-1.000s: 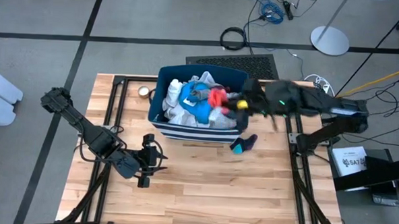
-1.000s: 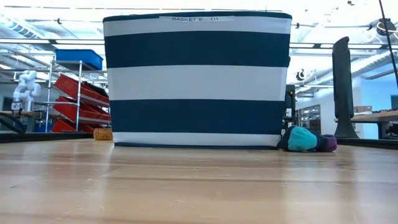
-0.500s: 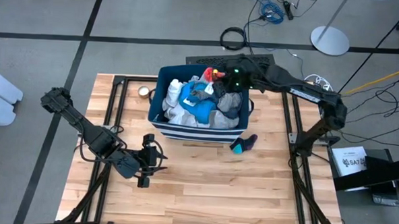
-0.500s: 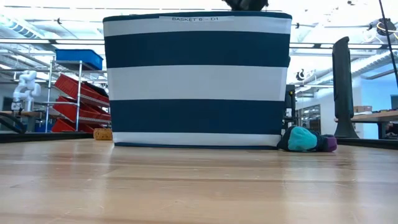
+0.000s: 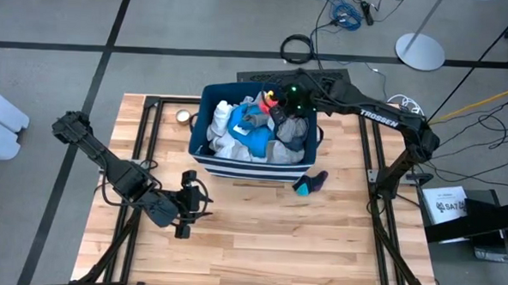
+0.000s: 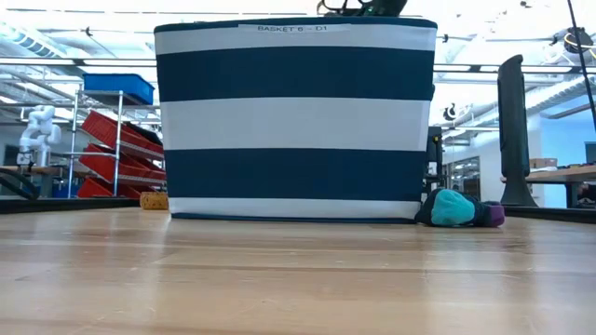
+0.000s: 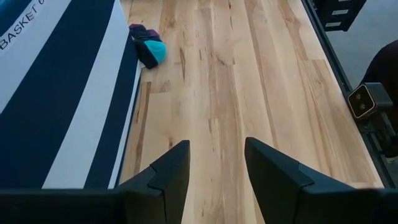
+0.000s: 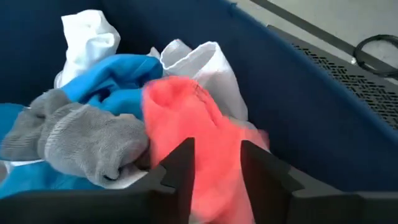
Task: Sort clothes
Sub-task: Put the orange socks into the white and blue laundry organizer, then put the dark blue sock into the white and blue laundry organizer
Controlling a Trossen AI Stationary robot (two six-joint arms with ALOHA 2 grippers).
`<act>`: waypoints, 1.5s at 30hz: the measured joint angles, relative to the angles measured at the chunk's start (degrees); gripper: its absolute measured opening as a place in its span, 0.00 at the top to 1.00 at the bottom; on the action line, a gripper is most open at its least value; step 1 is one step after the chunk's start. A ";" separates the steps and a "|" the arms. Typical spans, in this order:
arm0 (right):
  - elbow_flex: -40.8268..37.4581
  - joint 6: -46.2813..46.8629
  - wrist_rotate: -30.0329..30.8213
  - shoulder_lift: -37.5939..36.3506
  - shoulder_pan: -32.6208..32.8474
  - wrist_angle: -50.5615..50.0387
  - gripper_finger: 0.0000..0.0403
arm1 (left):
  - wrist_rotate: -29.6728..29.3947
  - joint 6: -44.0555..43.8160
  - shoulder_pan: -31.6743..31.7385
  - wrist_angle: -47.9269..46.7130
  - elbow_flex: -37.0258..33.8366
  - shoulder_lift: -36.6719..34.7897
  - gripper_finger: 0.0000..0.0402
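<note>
The navy bin with white stripes (image 5: 248, 169) stands at the table's far middle, full of clothes (image 5: 254, 138): blue, white and grey pieces. My right gripper (image 5: 273, 103) hangs over the bin's far side, fingers apart (image 8: 217, 177). A red-pink sock (image 8: 186, 130) lies on the pile just past them, beside a grey sock (image 8: 74, 143). A teal and purple sock bundle (image 5: 310, 181) rests on the table against the bin's near right corner. My left gripper (image 7: 216, 168) stands open over bare wood near the bin's near left corner (image 5: 191, 200). My right gripper comes slanting down from the far right over the pile. The red-pink sock's upper part (image 8: 214, 155) shows in the gap between its fingers. I cannot tell whether the fingers touch it. The sock rests on the white and blue pieces below.
A small round tan thing (image 5: 183, 116) sits on the table left of the bin. Black frame rails (image 5: 150, 155) run along the table's left and right sides. Bare wood lies on the near half of the table (image 5: 267, 246).
My right gripper has swung with the red-pink sock from over the bin's right side toward the bin's far edge, going lower and tipping more downward. The sock now lies at the pile's far side. My right gripper's top now shows above the bin's rim in the low view.
</note>
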 joint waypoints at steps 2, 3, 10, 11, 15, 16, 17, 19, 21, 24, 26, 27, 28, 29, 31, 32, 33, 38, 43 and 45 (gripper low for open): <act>1.21 -0.29 -0.08 -0.47 -0.49 -1.61 0.69 | 0.01 0.00 -0.02 0.03 0.00 0.00 0.59; 1.98 -0.27 -0.05 -0.61 -0.63 -2.37 0.67 | 0.01 0.00 -0.02 0.03 0.00 0.00 0.59; 11.14 -1.06 0.14 -0.65 -0.54 -11.92 0.64 | 0.02 -0.04 -0.02 0.03 0.00 0.00 0.59; 12.87 -1.29 0.18 -0.70 -0.33 -14.42 0.64 | 0.16 -0.19 -0.02 0.03 0.00 0.00 0.59; 16.47 -1.32 0.40 -1.97 1.55 -20.30 0.64 | 1.05 -0.35 0.00 0.00 -0.02 0.00 0.59; 16.46 -1.32 0.32 -2.60 2.29 -21.06 0.64 | 1.07 -0.40 -0.02 0.03 0.00 0.00 0.59; 16.46 -1.32 0.29 -3.32 3.02 -21.98 0.64 | 1.07 -0.46 -0.02 0.11 -0.01 0.00 0.59; 16.28 -0.49 1.90 -4.71 4.77 -24.31 0.64 | 1.09 -0.60 -0.08 0.11 -0.01 0.00 0.59; 15.10 1.81 6.44 -6.41 7.00 -27.08 0.64 | 1.09 -1.83 -0.35 0.04 -0.01 0.00 0.59; 10.60 7.36 13.60 -10.02 10.74 -29.85 0.64 | 1.11 -3.08 -1.13 0.06 -0.02 0.00 0.59; 5.35 12.26 15.92 -13.43 13.11 -29.75 0.64 | 1.11 -3.46 -1.77 0.03 -0.02 0.00 0.59; 2.29 15.40 16.38 -15.10 14.20 -29.55 0.64 | 1.09 -3.48 -2.11 0.06 -0.02 0.00 0.59; -1.08 18.50 16.44 -16.78 15.26 -29.29 0.64 | 1.09 -3.48 -2.45 0.08 -0.02 0.00 0.59; -4.63 20.98 16.03 -18.32 16.35 -29.29 0.64 | 1.08 -3.49 -2.77 0.09 -0.02 0.00 0.59; -12.55 24.97 14.29 -21.15 18.46 -29.27 0.64 | 0.87 -3.72 -3.34 0.21 -0.02 0.00 0.59; -16.58 26.49 12.85 -22.37 19.51 -29.05 0.64 | 0.40 -4.14 -3.49 0.25 -0.02 0.00 0.59; -20.49 27.68 11.32 -23.59 20.57 -28.49 0.64 | -0.17 -4.61 -3.59 0.24 -0.02 0.00 0.59; -39.69 30.97 3.29 -28.29 25.61 -19.43 0.64 | -1.95 -4.92 -3.76 0.26 -0.02 0.00 0.59; -52.28 26.73 -3.55 -29.56 28.35 -5.97 0.64 | -2.69 -4.91 -3.76 0.28 -0.03 0.00 0.59; -55.01 24.22 -4.66 -29.41 28.56 -0.99 0.64 | -3.18 -4.90 -3.76 0.29 -0.04 0.00 0.59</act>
